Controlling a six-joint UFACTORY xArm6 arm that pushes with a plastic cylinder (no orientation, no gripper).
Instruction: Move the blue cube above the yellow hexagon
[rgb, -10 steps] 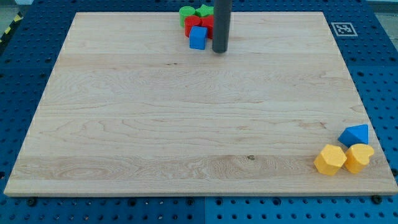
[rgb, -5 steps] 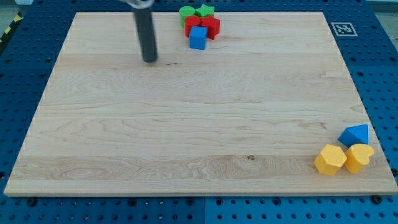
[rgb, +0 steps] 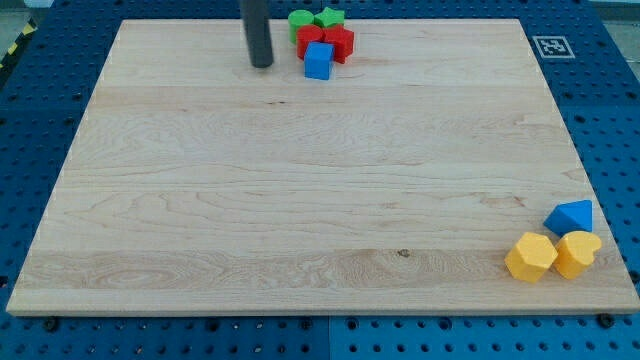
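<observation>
The blue cube (rgb: 319, 60) sits near the view's top centre, touching the red blocks behind it. The yellow hexagon (rgb: 530, 257) lies at the view's bottom right corner, next to another yellow block (rgb: 578, 253). My tip (rgb: 262, 65) rests on the board to the left of the blue cube, about a cube-width and a half away, not touching it.
A red block (rgb: 310, 38), a red star-like block (rgb: 340, 41), a green round block (rgb: 300, 19) and a green star (rgb: 328, 16) cluster behind the blue cube. A blue triangular block (rgb: 570, 216) sits just above the yellow blocks. A marker tag (rgb: 551, 46) is at the top right.
My tip swung from right of the blue cube far out to the left, then came back up and right to just left of the cube. No block has moved.
</observation>
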